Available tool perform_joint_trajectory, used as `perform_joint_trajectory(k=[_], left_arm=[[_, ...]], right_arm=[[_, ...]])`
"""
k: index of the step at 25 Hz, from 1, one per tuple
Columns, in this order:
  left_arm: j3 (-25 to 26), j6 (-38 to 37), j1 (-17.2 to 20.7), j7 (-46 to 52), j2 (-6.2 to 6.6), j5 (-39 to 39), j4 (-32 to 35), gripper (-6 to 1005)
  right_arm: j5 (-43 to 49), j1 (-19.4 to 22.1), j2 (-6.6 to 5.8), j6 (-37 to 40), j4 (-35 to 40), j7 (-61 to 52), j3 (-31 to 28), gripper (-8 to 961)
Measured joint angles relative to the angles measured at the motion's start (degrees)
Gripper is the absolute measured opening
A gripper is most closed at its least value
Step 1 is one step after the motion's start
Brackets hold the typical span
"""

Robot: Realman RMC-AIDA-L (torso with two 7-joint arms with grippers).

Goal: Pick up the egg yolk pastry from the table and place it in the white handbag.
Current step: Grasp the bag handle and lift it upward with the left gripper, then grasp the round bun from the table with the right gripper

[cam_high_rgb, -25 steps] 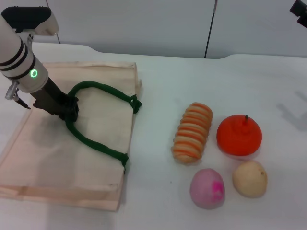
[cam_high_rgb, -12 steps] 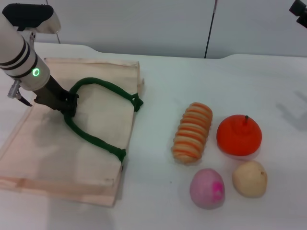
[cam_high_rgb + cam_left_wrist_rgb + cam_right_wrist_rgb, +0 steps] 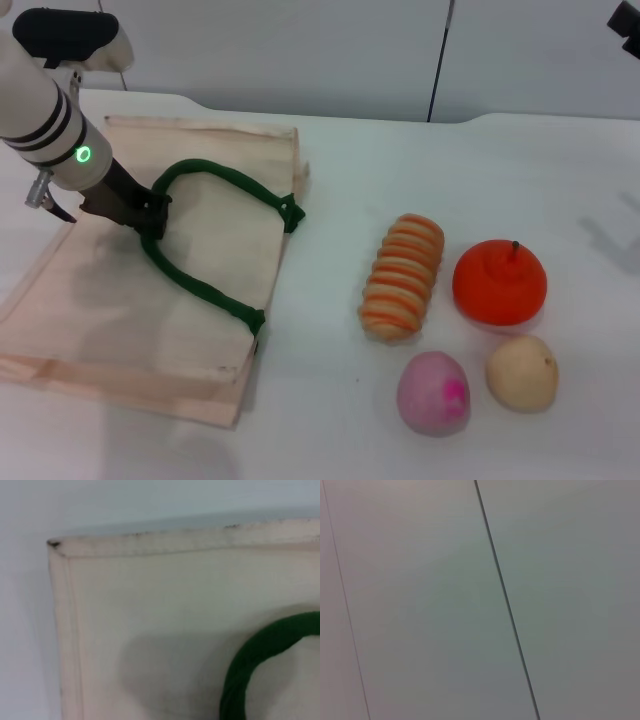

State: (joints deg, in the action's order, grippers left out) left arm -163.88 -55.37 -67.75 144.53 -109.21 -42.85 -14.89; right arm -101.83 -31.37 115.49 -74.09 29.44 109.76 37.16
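The egg yolk pastry (image 3: 521, 372), a small pale tan ball, rests on the table at the front right. The white handbag (image 3: 120, 310) lies flat at the left, cream fabric with a dark green rope handle (image 3: 215, 182). My left gripper (image 3: 150, 215) is shut on that handle near the bag's middle. The left wrist view shows a corner of the handbag (image 3: 150, 605) and a curve of the green handle (image 3: 250, 665). A dark bit of my right arm (image 3: 628, 22) shows in the top right corner, far from the pastry.
A long orange-striped bread (image 3: 402, 277) lies mid-table. An orange fruit (image 3: 499, 281) sits behind the pastry, and a pink-purple ball (image 3: 432, 392) is just to its left. The right wrist view shows only a grey wall.
My left gripper has pulled the green handle back and slightly to the right. The bag has slid the same way with it. The food items have not moved.
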Motion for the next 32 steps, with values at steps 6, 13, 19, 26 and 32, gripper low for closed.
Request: perform_joint_trajectory(k=[6,13,19,26,32], left_arm=[[0.0,0.5,0.1,-1.0,-0.62,1.6,-0.3,138],[0.0,-4.4,1.8,-8.6,-1.38,12.8,-4.3,136],[-0.1,-18.2,3.8,-17.7,-3.43,26.8,-19.0,136],[-0.1,-35.7,8.0,-26.2,-5.48,43.6,-34.7,135],[-0.1,-49.4,12.8,-31.2,-3.45,59.8,-36.3,135]], right_arm=[[0.3,0.2,-0.01,0.2,0.0,0.0,0.0,836],[0.4,1.4,-0.31,0.6,0.0,0.0,0.0,835],[0.4,1.5,-0.40,0.6,0.0,0.0,0.0,834],[1.2,1.6,-0.77,-0.5,0.0,0.0,0.2,833],[8.8,1.7,-3.63,-8.3,0.5,-1.8,-0.1,832]])
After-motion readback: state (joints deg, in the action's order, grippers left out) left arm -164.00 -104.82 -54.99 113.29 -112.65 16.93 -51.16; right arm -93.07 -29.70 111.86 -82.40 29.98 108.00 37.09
